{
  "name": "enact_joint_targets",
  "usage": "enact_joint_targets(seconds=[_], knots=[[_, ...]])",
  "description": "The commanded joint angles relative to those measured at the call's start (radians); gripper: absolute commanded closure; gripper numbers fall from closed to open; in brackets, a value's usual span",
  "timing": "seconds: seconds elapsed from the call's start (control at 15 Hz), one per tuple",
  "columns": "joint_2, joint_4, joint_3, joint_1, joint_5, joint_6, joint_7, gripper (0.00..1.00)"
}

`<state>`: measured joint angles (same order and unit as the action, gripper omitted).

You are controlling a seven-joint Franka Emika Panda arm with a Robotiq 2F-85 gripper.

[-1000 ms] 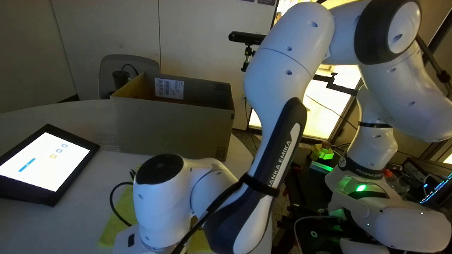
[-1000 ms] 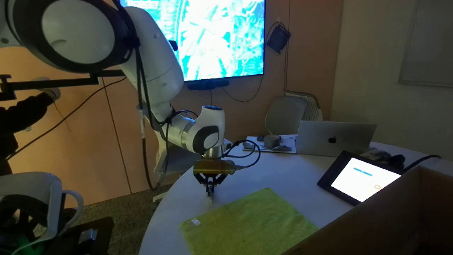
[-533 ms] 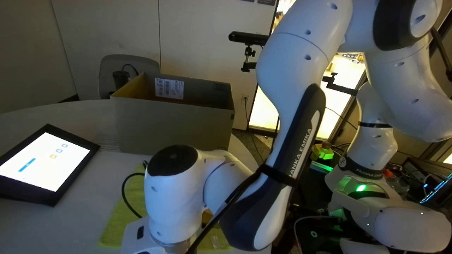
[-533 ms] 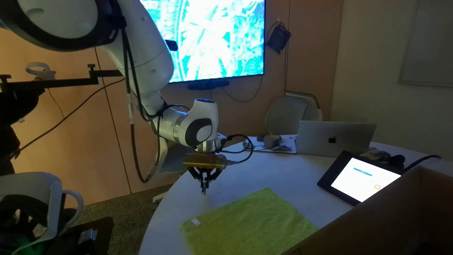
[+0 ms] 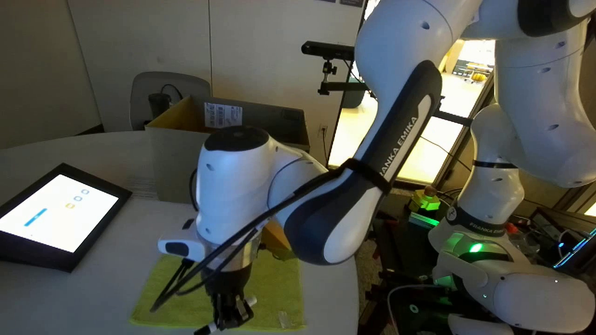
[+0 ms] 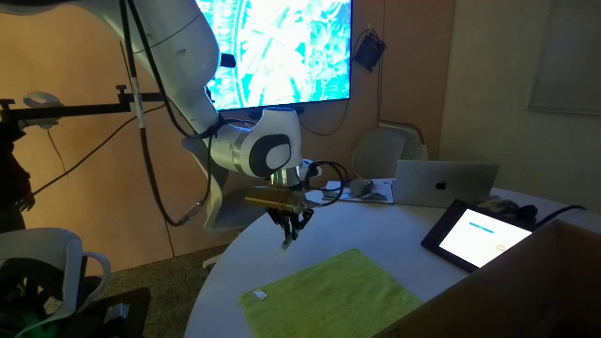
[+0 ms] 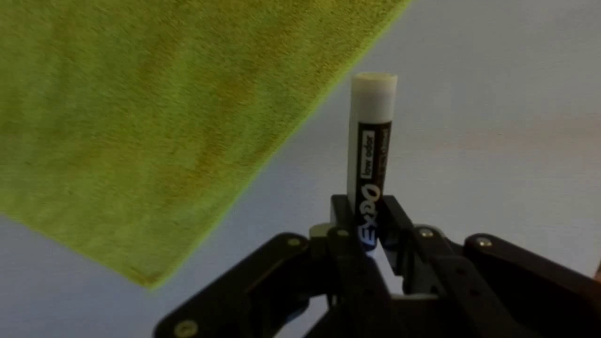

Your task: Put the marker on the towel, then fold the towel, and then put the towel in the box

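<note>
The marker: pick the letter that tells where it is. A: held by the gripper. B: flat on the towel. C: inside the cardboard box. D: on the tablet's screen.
A, since the wrist view shows the marker pinched in the gripper with one end sticking out.

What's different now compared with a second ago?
The pincer rose and tilted, carrying the Expo marker up with it. It was already holding it and has let nothing go. In an exterior view, the dark-clothed person at the edge shifted too. The yellow-green towel, cardboard box and tablet stayed put.
</note>
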<state>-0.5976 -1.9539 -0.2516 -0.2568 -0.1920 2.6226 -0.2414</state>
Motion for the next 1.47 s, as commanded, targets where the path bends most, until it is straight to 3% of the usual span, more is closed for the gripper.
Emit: enact_joint_targets(seconds=[0.0,0.33,0.73,1.0,1.4], knots=[[0.055,-0.093,0.069,0.01,0.02,0.093,0.121,0.95],[0.026,-0.151,0.19,-0.009,0.021,0.232,0.305,0.95],[-0.07,-0.128,0.344,-0.093,0.06,0.337,0.552,0.94],[-0.137,-0.105,0.48,-0.213,0.106,0.345,0.727,0.94],[-0.171,-0.096,0.55,-0.3,0.148,0.319,0.817,0.92]])
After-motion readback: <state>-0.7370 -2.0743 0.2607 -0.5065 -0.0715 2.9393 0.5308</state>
